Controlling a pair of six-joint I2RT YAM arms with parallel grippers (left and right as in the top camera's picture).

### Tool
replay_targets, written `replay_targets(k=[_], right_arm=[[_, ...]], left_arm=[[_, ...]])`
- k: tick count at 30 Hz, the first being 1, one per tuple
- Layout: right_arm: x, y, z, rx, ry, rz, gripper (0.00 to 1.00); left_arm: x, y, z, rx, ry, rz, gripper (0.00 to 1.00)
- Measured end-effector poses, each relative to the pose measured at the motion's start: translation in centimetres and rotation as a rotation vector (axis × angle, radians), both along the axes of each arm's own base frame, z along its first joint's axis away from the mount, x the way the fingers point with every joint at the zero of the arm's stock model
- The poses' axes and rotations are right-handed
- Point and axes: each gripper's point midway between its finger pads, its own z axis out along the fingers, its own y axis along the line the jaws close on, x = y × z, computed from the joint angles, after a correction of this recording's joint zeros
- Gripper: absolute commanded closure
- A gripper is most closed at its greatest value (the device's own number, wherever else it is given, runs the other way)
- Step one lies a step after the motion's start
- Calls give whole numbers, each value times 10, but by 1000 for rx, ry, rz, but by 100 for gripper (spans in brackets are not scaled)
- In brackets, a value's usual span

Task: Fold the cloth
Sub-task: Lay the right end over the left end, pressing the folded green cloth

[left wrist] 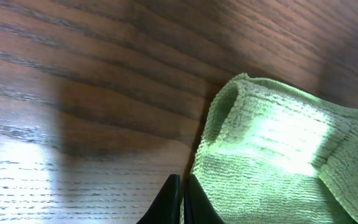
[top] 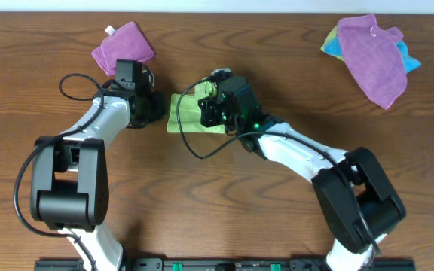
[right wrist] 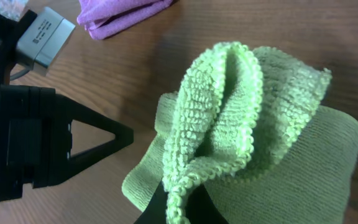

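The lime-green cloth (top: 187, 114) lies folded on the wooden table between my two arms. My right gripper (top: 211, 113) is shut on a hemmed edge of the cloth and holds it bunched up above the rest; in the right wrist view the fingers (right wrist: 178, 202) pinch the rolled hem of the cloth (right wrist: 316, 155). My left gripper (top: 157, 109) is shut, with its tips (left wrist: 182, 186) pinching the left edge of the cloth (left wrist: 272, 162). I see the cloth's edge between them.
A purple cloth (top: 123, 47) lies behind the left arm and also shows in the right wrist view (right wrist: 120, 12). At the back right another purple cloth (top: 375, 56) lies over a blue cloth (top: 408, 59). The left arm's black gripper body (right wrist: 55, 143) is close beside the green cloth.
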Motion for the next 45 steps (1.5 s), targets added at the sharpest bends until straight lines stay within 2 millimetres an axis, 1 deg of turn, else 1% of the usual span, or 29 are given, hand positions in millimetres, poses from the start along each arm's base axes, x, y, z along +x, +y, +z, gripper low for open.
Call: replay_targets(k=[9, 17, 21, 22, 24, 25, 26, 28, 32, 35, 41, 45], right_arm=[[-1, 22, 1, -14, -5, 45, 98], [-5, 30, -20, -54, 26, 74, 97], [-11, 37, -20, -55, 18, 96, 96], [-12, 39, -20, -55, 16, 101, 92], [-14, 42, -20, -57, 13, 111, 69], [-15, 43, -19, -59, 7, 116, 61], [-16, 44, -19, -61, 5, 122, 55], [-16, 44, -19, -64, -5, 130, 50], [-15, 49, -14, -54, -30, 141, 49], [-18, 55, -11, -36, -35, 164, 50], [-24, 60, -9, -16, -24, 194, 50], [-26, 62, -9, 2, -7, 199, 50]], left_arm=[[0, 3, -1, 18, 0, 8, 94], [0, 5, -2, 26, 0, 11, 94], [1, 5, -2, 26, 0, 13, 94], [1, 6, -2, 26, 0, 16, 95], [1, 10, -2, 28, 0, 24, 95], [2, 13, -2, 29, 0, 31, 94], [2, 15, -2, 29, 1, 37, 94], [3, 20, -2, 29, 1, 47, 94], [4, 26, -2, 29, 3, 62, 94], [4, 30, -2, 29, 5, 71, 94], [5, 44, -1, 29, 5, 106, 94], [7, 53, 8, 28, -12, 126, 94]])
